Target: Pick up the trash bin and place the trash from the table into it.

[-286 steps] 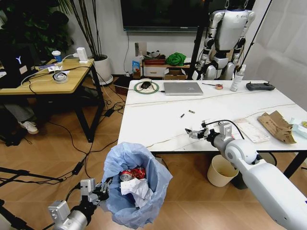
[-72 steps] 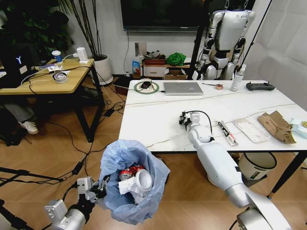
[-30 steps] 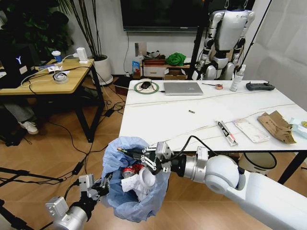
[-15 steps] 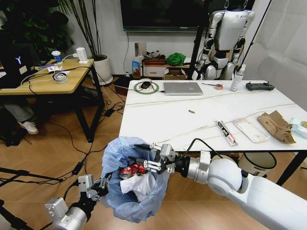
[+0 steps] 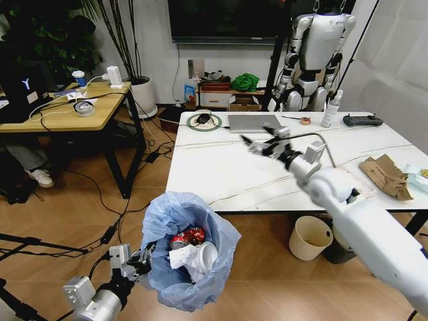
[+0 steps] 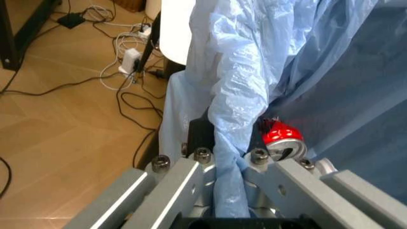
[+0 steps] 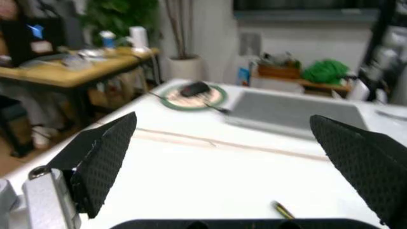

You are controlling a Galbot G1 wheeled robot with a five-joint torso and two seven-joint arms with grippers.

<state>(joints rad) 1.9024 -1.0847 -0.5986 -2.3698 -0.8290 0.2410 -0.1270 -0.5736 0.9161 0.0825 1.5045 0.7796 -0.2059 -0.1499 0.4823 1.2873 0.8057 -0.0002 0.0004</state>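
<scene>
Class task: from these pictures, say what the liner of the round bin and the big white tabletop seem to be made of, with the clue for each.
The crinkled light-blue bin liner looks like thin plastic film: translucent, creased, bunched between the left tool and its fingers. The large white tabletop looks like marble or a marble-print laminate: smooth, faintly glossy, with thin dark veins; which of the two cannot be told.

Looks like an office doubling as a robotics lab: a white humanoid robot hangs on a stand by the back wall, big dark screen above, laptop on the marble desk, cables across the wood floor, potted plant.
</scene>
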